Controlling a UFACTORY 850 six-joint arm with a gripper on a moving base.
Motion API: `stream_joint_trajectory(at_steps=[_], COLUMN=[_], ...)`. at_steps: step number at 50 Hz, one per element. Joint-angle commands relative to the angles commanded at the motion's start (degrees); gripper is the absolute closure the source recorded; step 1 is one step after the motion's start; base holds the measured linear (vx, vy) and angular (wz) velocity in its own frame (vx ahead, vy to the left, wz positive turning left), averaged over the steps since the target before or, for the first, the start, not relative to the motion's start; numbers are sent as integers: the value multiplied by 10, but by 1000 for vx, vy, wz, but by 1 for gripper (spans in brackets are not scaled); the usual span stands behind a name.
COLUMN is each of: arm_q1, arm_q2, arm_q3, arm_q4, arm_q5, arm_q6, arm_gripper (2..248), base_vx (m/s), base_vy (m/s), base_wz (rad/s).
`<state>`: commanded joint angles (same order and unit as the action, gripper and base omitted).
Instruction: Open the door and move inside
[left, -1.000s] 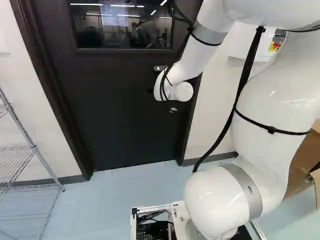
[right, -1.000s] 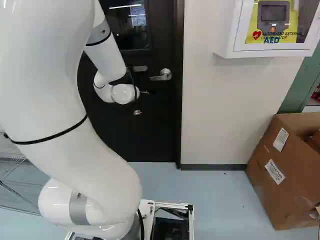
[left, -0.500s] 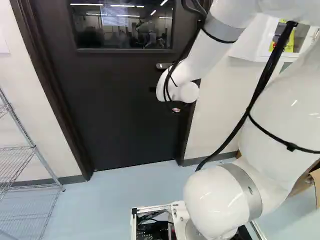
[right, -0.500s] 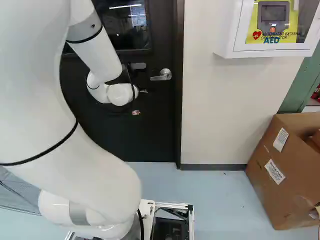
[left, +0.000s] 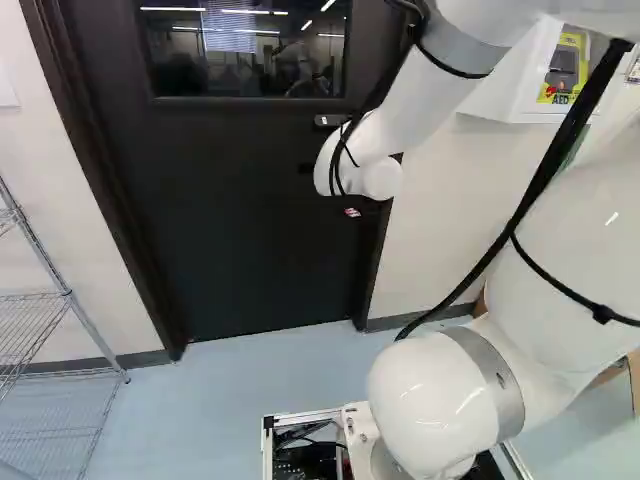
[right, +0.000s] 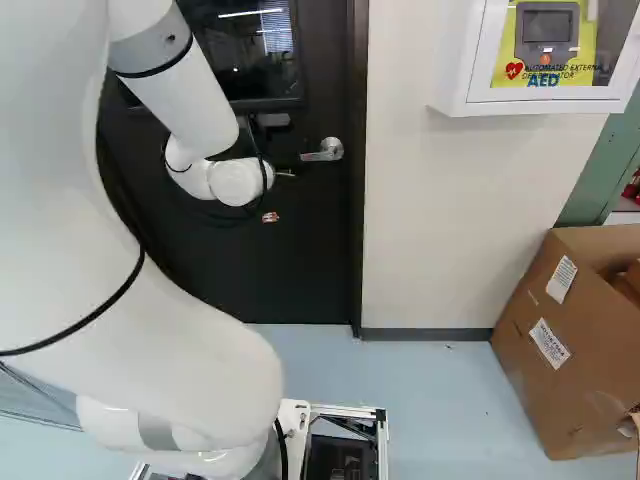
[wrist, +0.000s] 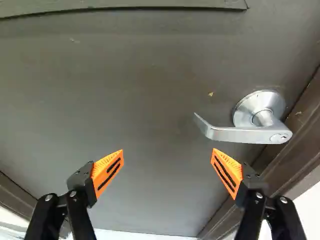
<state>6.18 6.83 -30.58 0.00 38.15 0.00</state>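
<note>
- Wrist view: the pincer (wrist: 168, 151) stands wide open with nothing between its pads; the lever (wrist: 242, 134) is ahead of it, just beyond the pad (wrist: 227, 172) nearer the jamb (wrist: 300, 127), and clear of both.
- The door (right: 300, 240) looks shut; in the right base view the lever sits to the right of the wrist (right: 235, 182), level across, its free end towards the hinge side, as I judge it.
- The step in hand, I'd say, is lining up on the lever; shift towards the jamb and slightly up, so that the free end comes between the pads; then ease forward, stopping short of the door.
- Take hold or bear down near the free end, where the turn is lightest; follow its arc, since a straight drag could slip off or strain the wrist.
- Keep it turned while testing with a gentle push; which way the door swings I can't tell; bring the base through only once the gap is wide.
- Right of the jamb, a wall cabinet (right: 455, 90) holds a defibrillator (right: 547, 35) behind its front; below, a carton (right: 540, 370) stands open, with brown cardboard inside, its nature unclear.
</note>
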Motion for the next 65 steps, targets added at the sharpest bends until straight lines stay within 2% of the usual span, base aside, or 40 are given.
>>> stream_joint_trajectory(at_steps=[16, 42, 53, 65], arm_q1=[-2, -19, -29, -40], arm_q2=[18, 43, 39, 17], arm_q3=[-4, -14, -32, -55], arm_q4=[0, 0, 0, 0], arm_q5=[0, 0, 0, 0], arm_q6=[0, 0, 0, 0], arm_gripper=[3, 3, 3, 3], base_vx=[0, 0, 0, 0], base_vy=[0, 0, 0, 0], base_wz=[0, 0, 0, 0])
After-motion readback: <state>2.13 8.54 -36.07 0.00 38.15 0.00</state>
